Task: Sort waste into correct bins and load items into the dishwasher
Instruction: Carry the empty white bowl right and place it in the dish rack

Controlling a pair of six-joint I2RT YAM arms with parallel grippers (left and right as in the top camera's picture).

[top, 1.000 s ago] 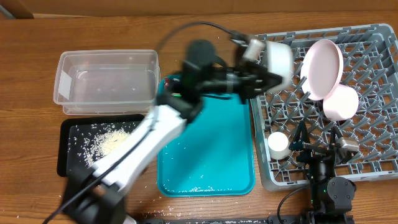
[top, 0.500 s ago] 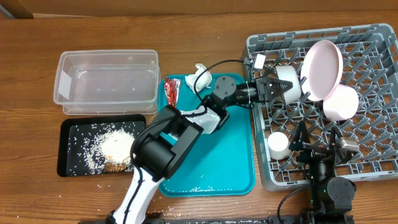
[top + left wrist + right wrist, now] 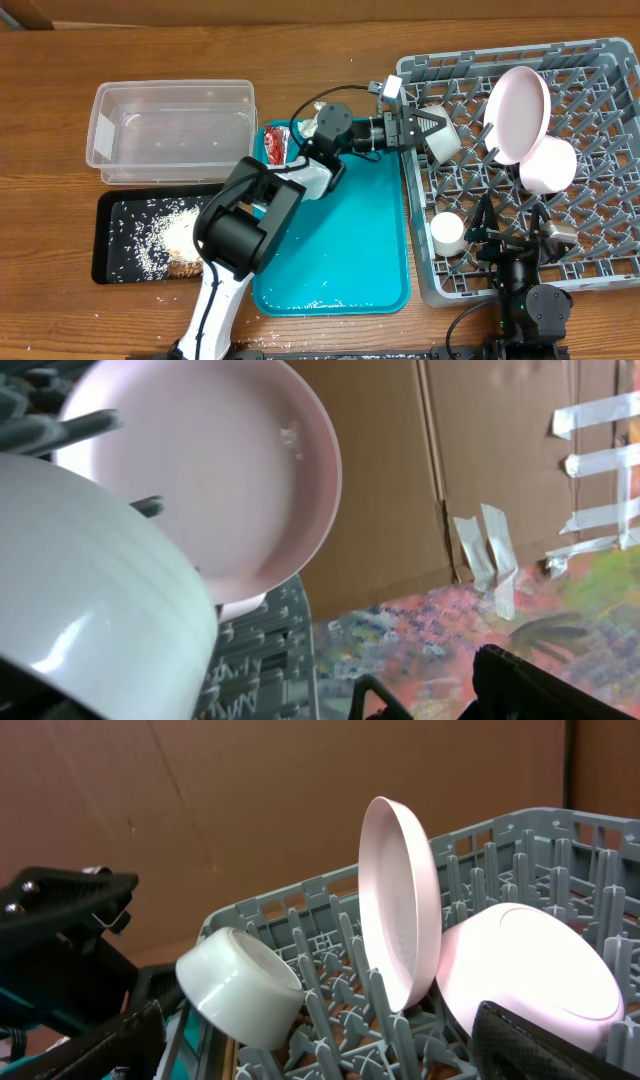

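The grey dishwasher rack (image 3: pixel 590 240) fills the right side. A white bowl (image 3: pixel 442 136) lies on its side among the pegs at the rack's left edge, also seen in the right wrist view as a tilted white bowl (image 3: pixel 240 988). My left gripper (image 3: pixel 420 128) is open just left of that bowl, its jaws spread and off it. A pink plate (image 3: pixel 520 108) stands upright, a pink bowl (image 3: pixel 548 166) leans beside it, and a white cup (image 3: pixel 447 232) sits lower left. My right gripper (image 3: pixel 510 222) hovers open over the rack's front part, holding nothing.
A teal tray (image 3: pixel 330 240) lies left of the rack. At its top edge are a red wrapper (image 3: pixel 275 147) and a white napkin (image 3: pixel 304 127), partly behind my left arm. A clear tub (image 3: pixel 172 130) and a black tray (image 3: pixel 120 215) with rice and a brown lump lie far left.
My left gripper set the white bowl into the rack, opened, and pulled back a little to the left. The bowl now rests on its side. The right arm has not moved.
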